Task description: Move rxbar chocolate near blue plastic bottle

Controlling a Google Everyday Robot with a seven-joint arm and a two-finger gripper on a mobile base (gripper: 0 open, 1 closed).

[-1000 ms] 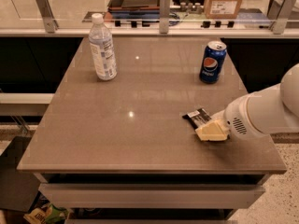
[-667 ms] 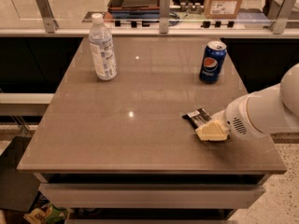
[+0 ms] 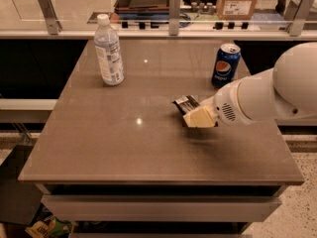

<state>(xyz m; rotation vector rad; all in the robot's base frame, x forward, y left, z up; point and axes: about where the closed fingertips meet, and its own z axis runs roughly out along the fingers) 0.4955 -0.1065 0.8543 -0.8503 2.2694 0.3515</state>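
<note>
Right of the table (image 3: 124, 148) middle, the gripper (image 3: 194, 114) has its fingers (image 3: 202, 118) pinching the flat, black-wrapped rxbar chocolate (image 3: 184, 103).

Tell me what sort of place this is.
Probably an office break area: a grey counter backed by a glass guard, with a water bottle and soda can on it. The gripper holds a snack bar over its right half.

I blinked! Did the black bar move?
Yes. The bar, at the gripper, went left towards the bottle, judged against the can, which stayed put.
</note>
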